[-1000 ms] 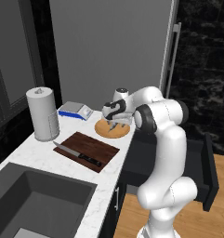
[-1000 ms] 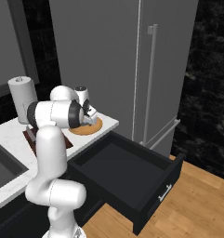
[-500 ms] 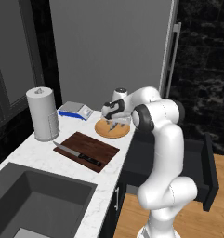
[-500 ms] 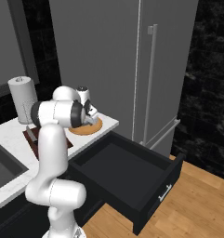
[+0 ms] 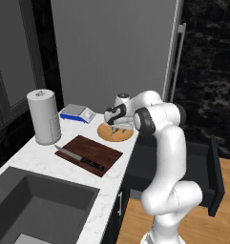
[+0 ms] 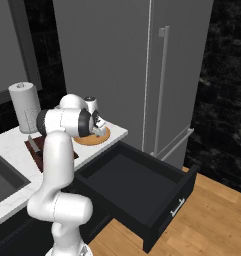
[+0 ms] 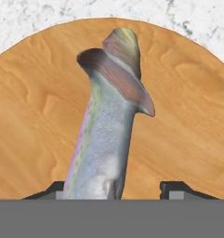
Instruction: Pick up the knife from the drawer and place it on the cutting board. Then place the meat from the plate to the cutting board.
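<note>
The meat (image 7: 108,130), a pale grey fish-shaped piece, lies on the round tan plate (image 7: 34,116) and runs down between my fingertips (image 7: 176,188). My gripper (image 7: 118,189) is low over the plate (image 5: 105,134), jaws partly closed around the fish. The left tip sits against it and a gap shows at the right tip. On the counter, the knife (image 5: 80,158) rests on the dark cutting board (image 5: 109,153), left of the gripper (image 5: 117,127). The drawer (image 6: 137,182) stands pulled out below the counter's right end.
A paper towel roll (image 5: 44,116) and a small blue-and-white scale (image 5: 77,113) stand behind the board. The sink (image 5: 40,205) lies at the near left. A tall grey fridge (image 6: 162,75) stands beyond the counter's end. The open drawer (image 5: 214,176) juts over the wooden floor.
The jaws have narrowed around the fish on the plate. The arm has hardly moved, and the knife and board lie as before.
</note>
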